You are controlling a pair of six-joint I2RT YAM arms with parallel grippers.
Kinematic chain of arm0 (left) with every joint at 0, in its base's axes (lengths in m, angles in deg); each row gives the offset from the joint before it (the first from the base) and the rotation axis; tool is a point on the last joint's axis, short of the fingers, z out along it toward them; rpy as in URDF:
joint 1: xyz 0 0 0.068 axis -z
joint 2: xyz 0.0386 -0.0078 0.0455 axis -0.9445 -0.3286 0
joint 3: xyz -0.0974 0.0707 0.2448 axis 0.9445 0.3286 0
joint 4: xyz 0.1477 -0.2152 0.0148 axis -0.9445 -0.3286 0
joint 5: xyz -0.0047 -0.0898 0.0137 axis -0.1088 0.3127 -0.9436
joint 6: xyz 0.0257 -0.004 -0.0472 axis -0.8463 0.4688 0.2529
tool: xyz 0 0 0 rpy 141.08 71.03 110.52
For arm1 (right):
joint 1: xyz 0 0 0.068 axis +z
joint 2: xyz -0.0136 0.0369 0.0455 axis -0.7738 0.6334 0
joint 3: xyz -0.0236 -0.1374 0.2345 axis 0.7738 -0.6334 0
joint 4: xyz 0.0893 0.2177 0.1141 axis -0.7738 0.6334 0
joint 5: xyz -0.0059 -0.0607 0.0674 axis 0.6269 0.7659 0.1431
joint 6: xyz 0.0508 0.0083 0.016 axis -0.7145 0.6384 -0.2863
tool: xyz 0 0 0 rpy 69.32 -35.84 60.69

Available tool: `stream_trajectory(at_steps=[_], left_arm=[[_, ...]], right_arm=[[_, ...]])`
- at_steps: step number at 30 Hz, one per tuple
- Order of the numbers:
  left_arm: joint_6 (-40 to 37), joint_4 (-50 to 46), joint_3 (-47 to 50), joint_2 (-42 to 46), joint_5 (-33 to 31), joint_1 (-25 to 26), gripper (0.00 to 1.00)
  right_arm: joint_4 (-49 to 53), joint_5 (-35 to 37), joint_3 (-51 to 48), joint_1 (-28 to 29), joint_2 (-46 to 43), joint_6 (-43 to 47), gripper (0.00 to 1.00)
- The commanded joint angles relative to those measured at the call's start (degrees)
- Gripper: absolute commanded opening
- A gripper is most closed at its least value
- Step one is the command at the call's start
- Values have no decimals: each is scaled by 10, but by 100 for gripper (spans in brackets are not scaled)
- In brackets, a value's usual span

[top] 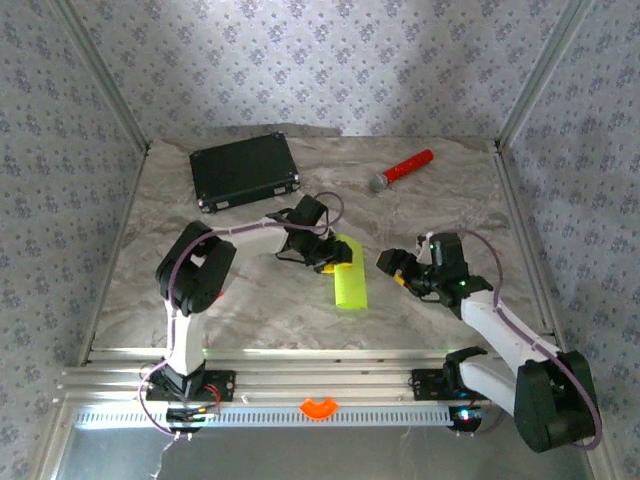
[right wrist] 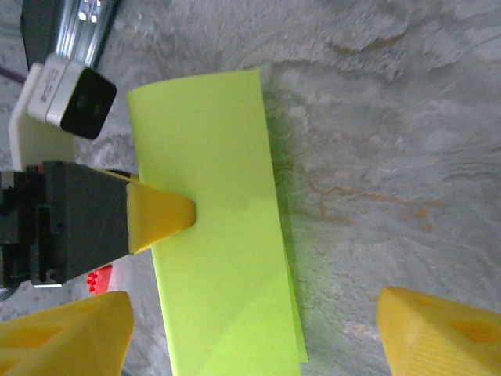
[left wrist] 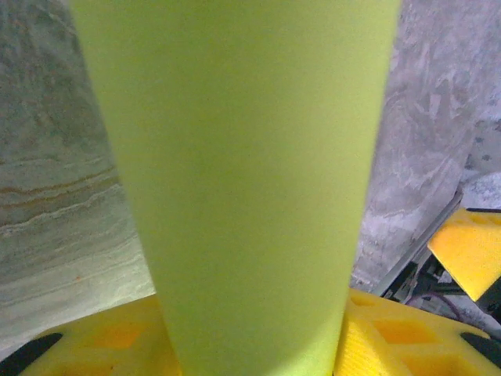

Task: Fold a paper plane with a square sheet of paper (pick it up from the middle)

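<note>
1. Square sheet of paper: lime, lying at table ctr as a narrow doubled strip. A second layer peeks out along one long edge in the right wrist view. No nose or taper yet, so it points nowhere; both ends blunt.
2. Long axis: runs far-to-near in the top view, near end leaning slightly to the robot's right. Far part appears raised off the marble-print table; near part rests on it.
3. Left gripper: at the strip's far part, reaching in from the left. One yellow fingertip sits on the strip's upper face. In the left wrist view the paper runs up btwn both fingers, which stand part-way apart. Whether they clamp it: cannot tell.
4. Right gripper: just beside the strip, on its right, jaws wide apart and empty. From its own camera the fingers straddle the strip across its width, one each side, both clear of the paper.
5. Key relation (judgement): strip lies directly ahead of the right jaws, jaw line approx. square to the long axis. Left arm is nearer, in contact. Next move prob. needs the right jaws to come down w/o skewing the lengthwise edges.
6. Black case & red-handled microphone: well apart, far side.
</note>
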Motion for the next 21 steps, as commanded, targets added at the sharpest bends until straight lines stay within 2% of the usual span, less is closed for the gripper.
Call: stream_trajectory(at_steps=[1,4,7,14,21], left_arm=[[-42,-59,-25,-16,5,-5,48],[-43,-90,-30,-12,-51,-7,51],[-38,-109,-34,-7,-103,-7,58],[-35,-132,-27,14,-167,-4,68],[-41,-175,-24,34,-232,2,68]], right_arm=[[-10,-28,12,14,22,22,80],[-8,-28,24,30,46,31,76],[-3,-28,39,45,70,41,72],[-5,-33,64,65,124,51,60],[-16,-65,92,84,187,55,36]])
